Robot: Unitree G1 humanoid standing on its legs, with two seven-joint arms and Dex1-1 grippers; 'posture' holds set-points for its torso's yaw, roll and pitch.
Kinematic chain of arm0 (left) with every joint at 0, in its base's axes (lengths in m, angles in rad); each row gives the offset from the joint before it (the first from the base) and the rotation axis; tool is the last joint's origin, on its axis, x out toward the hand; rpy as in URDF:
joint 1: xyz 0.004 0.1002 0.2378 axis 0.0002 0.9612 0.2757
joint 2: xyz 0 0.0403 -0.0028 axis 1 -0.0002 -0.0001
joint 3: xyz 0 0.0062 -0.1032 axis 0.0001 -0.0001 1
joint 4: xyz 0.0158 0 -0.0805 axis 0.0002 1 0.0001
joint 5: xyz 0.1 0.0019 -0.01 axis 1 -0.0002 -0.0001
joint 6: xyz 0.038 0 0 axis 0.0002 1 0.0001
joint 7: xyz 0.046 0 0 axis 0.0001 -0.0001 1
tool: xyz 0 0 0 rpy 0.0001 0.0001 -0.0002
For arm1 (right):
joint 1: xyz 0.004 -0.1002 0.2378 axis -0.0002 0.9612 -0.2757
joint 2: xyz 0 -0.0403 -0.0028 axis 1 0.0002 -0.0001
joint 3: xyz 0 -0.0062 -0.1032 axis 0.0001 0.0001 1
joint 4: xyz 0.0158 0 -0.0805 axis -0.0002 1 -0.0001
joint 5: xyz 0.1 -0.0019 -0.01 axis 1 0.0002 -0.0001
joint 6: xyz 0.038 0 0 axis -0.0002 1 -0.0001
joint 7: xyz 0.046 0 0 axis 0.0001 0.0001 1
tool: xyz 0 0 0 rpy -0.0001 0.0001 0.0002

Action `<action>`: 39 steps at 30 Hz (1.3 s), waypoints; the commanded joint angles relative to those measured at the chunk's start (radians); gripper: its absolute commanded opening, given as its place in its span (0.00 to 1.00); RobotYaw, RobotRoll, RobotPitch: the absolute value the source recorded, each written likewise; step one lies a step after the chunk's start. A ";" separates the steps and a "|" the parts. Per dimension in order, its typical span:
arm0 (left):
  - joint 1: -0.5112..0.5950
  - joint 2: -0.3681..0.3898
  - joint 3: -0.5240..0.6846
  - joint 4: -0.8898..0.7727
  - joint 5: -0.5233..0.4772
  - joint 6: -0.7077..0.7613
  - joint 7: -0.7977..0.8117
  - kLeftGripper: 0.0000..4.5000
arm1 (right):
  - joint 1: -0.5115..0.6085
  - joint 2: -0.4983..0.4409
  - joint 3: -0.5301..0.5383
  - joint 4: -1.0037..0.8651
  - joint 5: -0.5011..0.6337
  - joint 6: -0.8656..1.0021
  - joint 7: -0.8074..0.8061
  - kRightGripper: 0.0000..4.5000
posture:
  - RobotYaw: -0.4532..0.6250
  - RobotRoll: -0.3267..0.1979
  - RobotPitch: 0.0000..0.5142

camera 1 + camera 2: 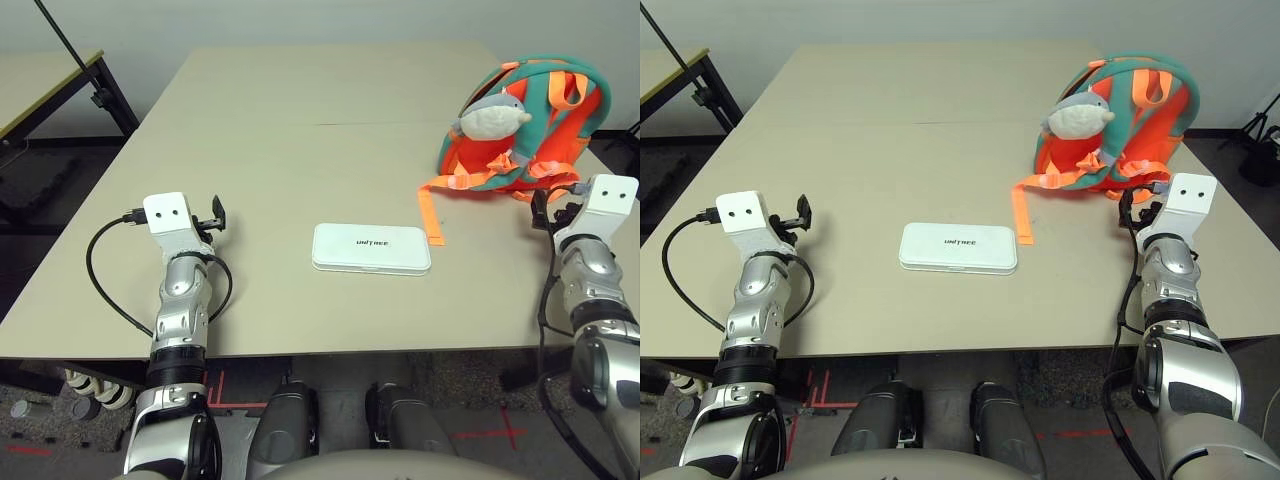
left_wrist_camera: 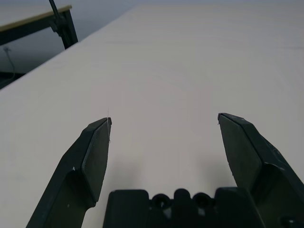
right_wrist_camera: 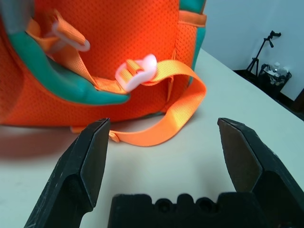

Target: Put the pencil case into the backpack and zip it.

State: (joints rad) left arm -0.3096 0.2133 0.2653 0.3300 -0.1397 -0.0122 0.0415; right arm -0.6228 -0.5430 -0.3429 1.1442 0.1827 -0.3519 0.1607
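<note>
- Left gripper (image 2: 164, 128): fingers spread wide, nothing between them, just bare counter (image 1: 300, 120) ahead of it.
- Right gripper (image 3: 164, 128): also spread wide and empty. The backpack (image 1: 530, 125) sits directly in front of it, close, not touching; an orange strap (image 3: 175, 114) with a pale buckle (image 3: 135, 71) loops on the counter just beyond the fingertips.
- Pencil case (image 1: 371, 248): lying flat on the counter between my two grippers, off to the inner side of each, about midway. Well apart from the left gripper.
- A loose orange strap end (image 1: 431, 215) lies just beside the far right corner of the case.
- Plush shark (image 1: 493, 115) hangs on the side of the backpack facing me. I can't tell from here whether the zip is open or where the opening is.
- Step, as I judge it: nothing started; case not yet grasped, backpack not yet handled.
- Next call: likely steady or open the backpack with the right gripper, swing the left inward to the case. The case is flat and low, so I'd need to come down on its long edges.
</note>
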 commanded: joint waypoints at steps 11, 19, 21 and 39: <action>-0.114 0.087 -0.049 -0.040 -0.238 0.174 -0.478 1.00 | 0.137 -0.013 0.056 -0.288 0.008 0.067 0.205 0.60 | 0.58 0.62 0.11; -0.246 0.208 -0.081 -0.019 -0.421 0.494 -0.828 1.00 | 0.307 -0.044 0.135 -0.746 0.023 0.328 0.380 0.01 | 0.53 0.62 0.12; -0.281 0.235 -0.097 -0.009 -0.448 0.569 -0.904 1.00 | 0.321 -0.051 0.154 -0.813 0.017 0.373 0.406 0.01 | 0.52 0.62 0.12; -0.674 0.370 -0.470 0.513 -0.266 0.949 -1.447 1.00 | 0.326 -0.057 0.279 -0.985 -0.037 0.472 0.519 0.01 | 0.50 0.62 0.08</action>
State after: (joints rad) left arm -0.9586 0.5880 -0.1717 0.8050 -0.4479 0.9230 -1.3740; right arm -0.3040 -0.5936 -0.0870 0.1866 0.1562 0.1088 0.6691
